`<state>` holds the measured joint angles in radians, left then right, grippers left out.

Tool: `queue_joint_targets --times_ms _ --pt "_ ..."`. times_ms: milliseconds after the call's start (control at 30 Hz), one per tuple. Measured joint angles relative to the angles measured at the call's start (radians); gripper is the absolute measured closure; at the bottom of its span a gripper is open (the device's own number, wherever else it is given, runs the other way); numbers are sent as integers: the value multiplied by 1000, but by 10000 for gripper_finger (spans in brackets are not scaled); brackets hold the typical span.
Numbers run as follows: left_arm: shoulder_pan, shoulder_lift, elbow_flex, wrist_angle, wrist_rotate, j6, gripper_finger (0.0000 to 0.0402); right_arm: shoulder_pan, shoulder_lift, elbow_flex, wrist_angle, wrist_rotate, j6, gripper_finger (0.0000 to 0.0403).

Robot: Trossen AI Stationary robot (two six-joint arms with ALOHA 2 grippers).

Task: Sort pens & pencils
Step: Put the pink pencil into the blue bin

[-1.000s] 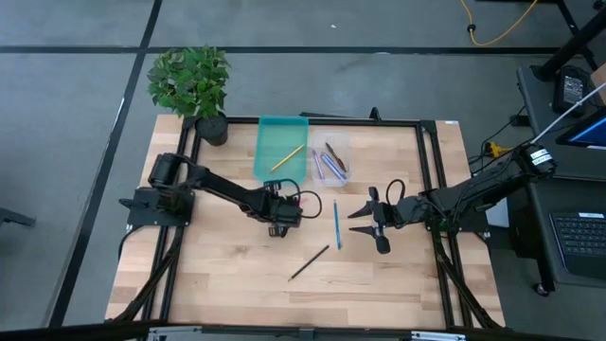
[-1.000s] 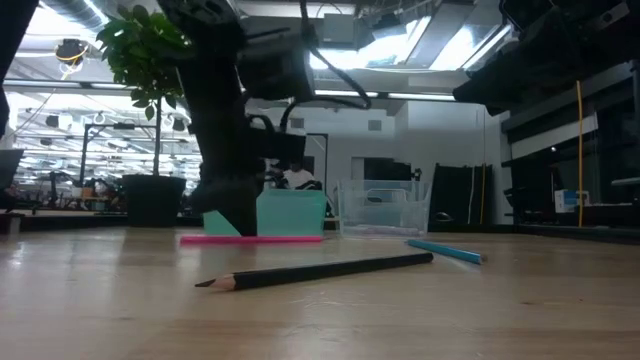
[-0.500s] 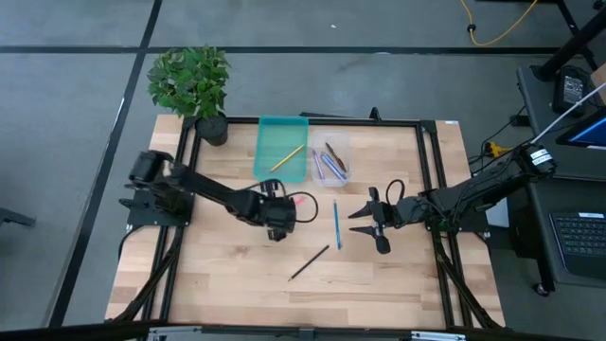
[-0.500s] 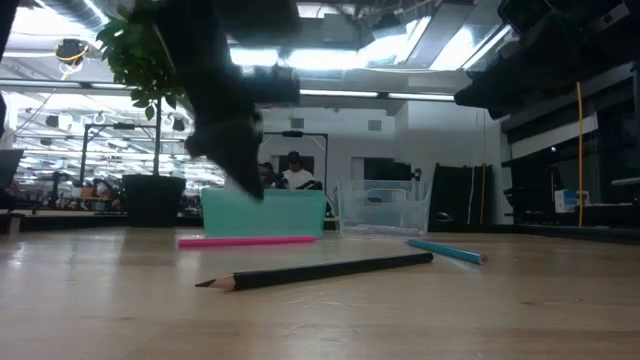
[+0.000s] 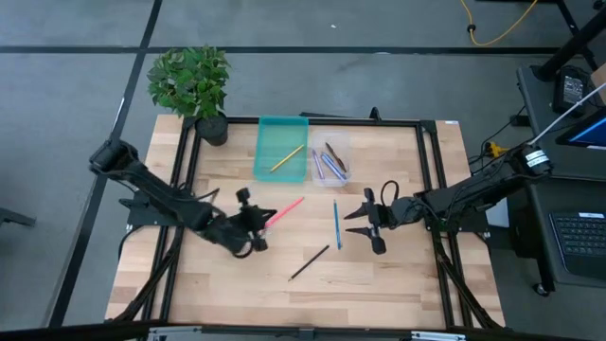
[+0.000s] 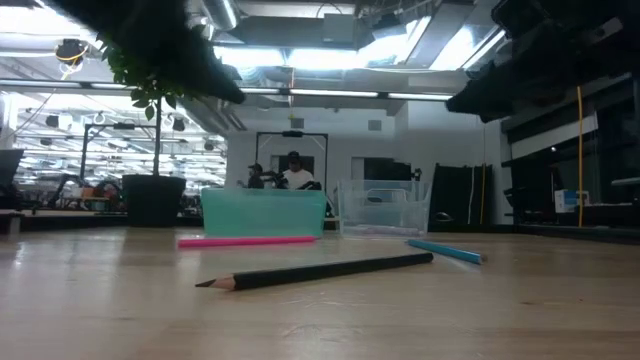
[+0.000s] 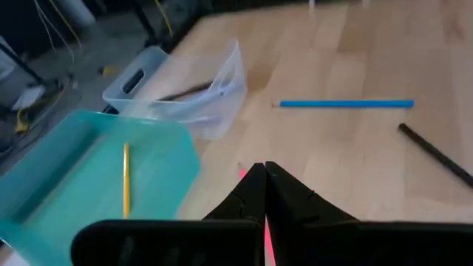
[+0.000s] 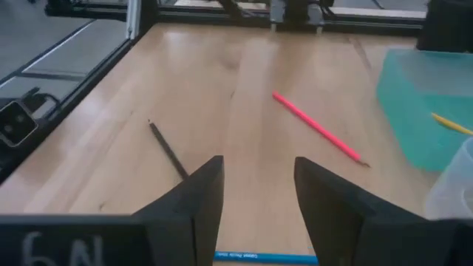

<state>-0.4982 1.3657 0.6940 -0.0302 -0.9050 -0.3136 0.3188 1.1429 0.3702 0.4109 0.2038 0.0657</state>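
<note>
A pink-red pencil (image 5: 285,210) (image 6: 250,240) lies flat on the wood in front of the teal tray (image 5: 281,149). A blue stick (image 5: 336,224) and a black pencil (image 5: 310,262) (image 6: 315,271) also lie flat on the table. One yellow stick (image 5: 287,157) lies in the teal tray, and purple and dark ones lie in the clear tray (image 5: 331,161). My left gripper (image 5: 258,225) (image 7: 264,181) is shut and raised above the pink pencil's near end, holding nothing. My right gripper (image 5: 365,224) (image 8: 259,207) hovers open to the right of the blue stick.
A potted plant (image 5: 194,85) stands at the table's far left corner. A black metal frame (image 5: 431,170) runs along the table's edges. Bare wood lies along the near side. People stand in the room behind in the low view.
My left gripper has risen from the table by the pink pencil and drawn back toward the table's left edge. The pink pencil has stayed where it lay.
</note>
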Motion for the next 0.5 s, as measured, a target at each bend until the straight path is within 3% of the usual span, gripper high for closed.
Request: queue_joint_targets --times_ms 100,200,400,500 --pt "-47 -25 -142 272 -45 66 401 -40 33 0 76 -69 -34 236" --pt "-66 -29 -252 539 -3 170 401 -84 58 0 125 -141 -45 236" --pt "-61 -29 -414 854 45 268 401 -170 98 1 134 -155 -50 236" --pt "-32 -29 -484 999 133 270 401 -218 132 1 148 -158 -52 236"
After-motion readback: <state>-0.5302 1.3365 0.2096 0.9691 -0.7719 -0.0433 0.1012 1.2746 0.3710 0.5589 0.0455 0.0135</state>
